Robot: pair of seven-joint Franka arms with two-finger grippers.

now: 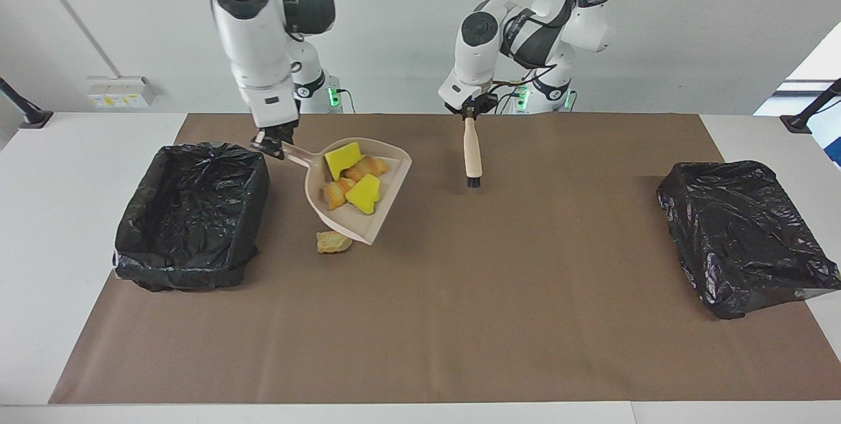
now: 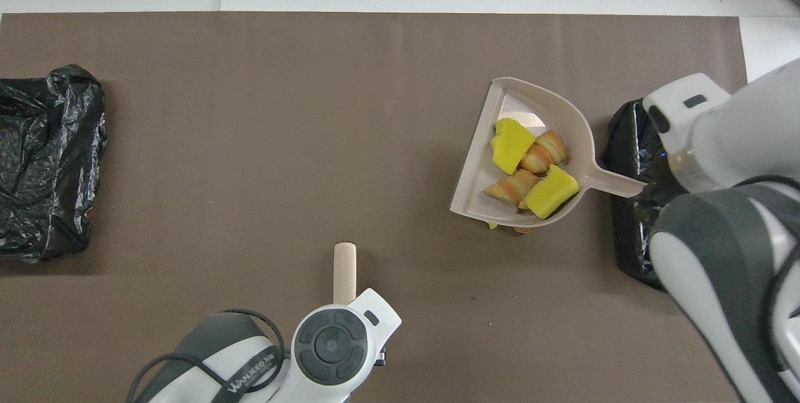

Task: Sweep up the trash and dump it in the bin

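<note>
right tool (image 1: 270, 145) clamped on dustpan (image 1: 387, 177) handle beside bin (image 1: 190, 213) rim, four trash chunks (image 1: 355, 181) aboard, left tool (image 1: 470, 112) clamped on raised brush (image 1: 472, 158), open desk (image 1: 460, 319) between two bins

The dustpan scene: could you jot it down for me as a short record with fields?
Dustpan: lifted, held by its handle in the right gripper, beside the bin
In the dustpan: four pieces of trash
On the table: one tan piece in sight
Brush: hanging bristles down from the left gripper
</note>
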